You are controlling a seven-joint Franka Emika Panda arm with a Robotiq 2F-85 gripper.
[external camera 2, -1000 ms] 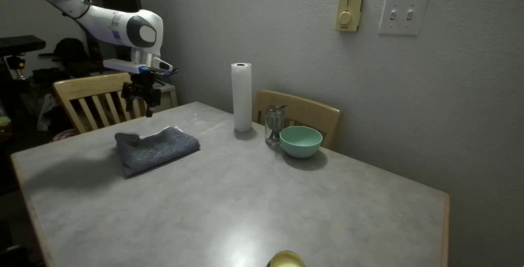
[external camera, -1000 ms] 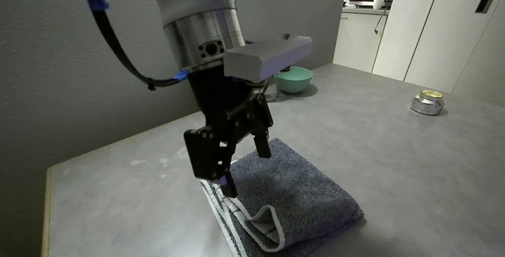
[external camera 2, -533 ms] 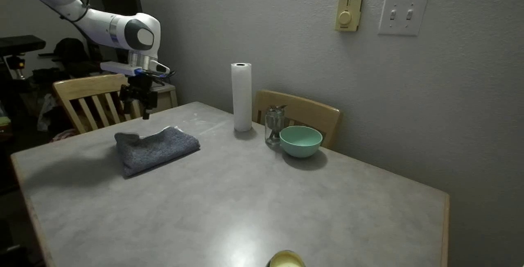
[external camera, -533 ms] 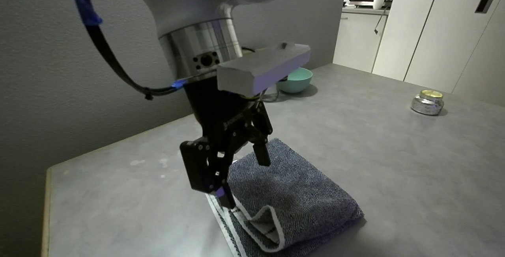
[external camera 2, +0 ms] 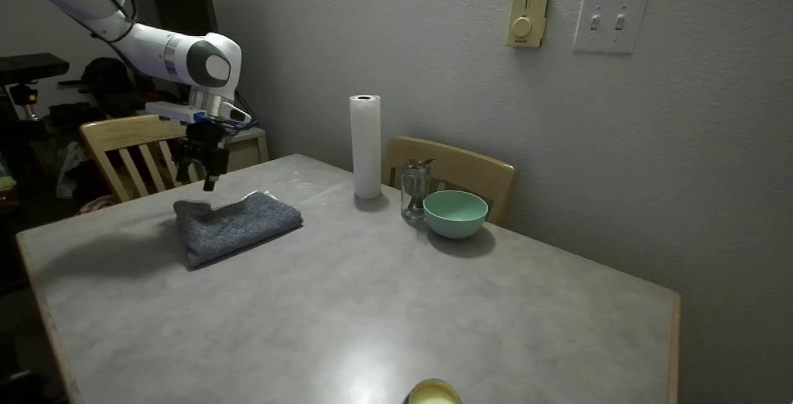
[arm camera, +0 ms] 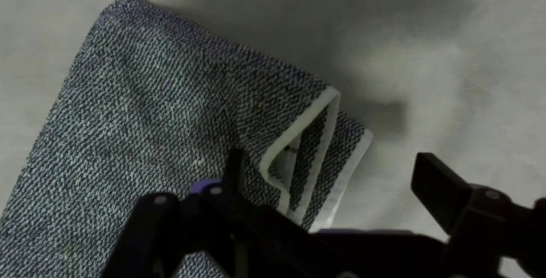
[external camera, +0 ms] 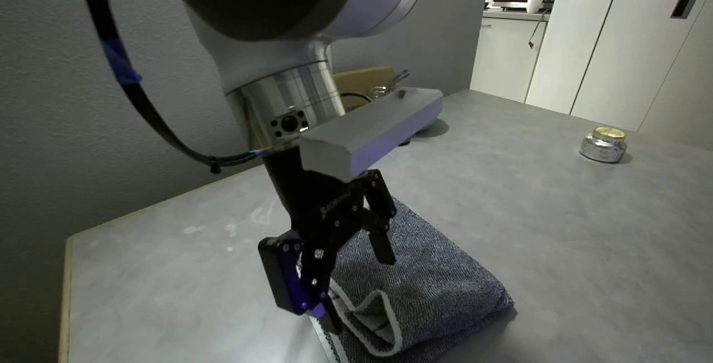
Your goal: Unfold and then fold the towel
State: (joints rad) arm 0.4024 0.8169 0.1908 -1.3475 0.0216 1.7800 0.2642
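The dark grey-blue towel lies folded on the table in both exterior views (external camera: 440, 274) (external camera 2: 241, 227). Its white edge bands lie stacked along one side, and the top layer's edge is puckered up into an open fold, clear in the wrist view (arm camera: 149, 107). My gripper is open and empty above the towel's white-edged side in both exterior views (external camera: 359, 290) (external camera 2: 196, 180). In the wrist view the gripper (arm camera: 330, 163) has one finger over the towel, left of the pucker, and the other over bare table beyond the edge. No contact with the towel is visible.
A white paper roll (external camera 2: 365, 147), a glass jar with utensils (external camera 2: 415, 190) and a green bowl (external camera 2: 455, 215) stand along the wall side of the table. A silver jar with a yellow top (external camera: 604, 145) stands farther off. A wooden chair (external camera 2: 142, 150) is behind the table edge.
My gripper has moved down toward the towel's white-edged side, and slightly left in an exterior view. It stays open. The towel has not moved.
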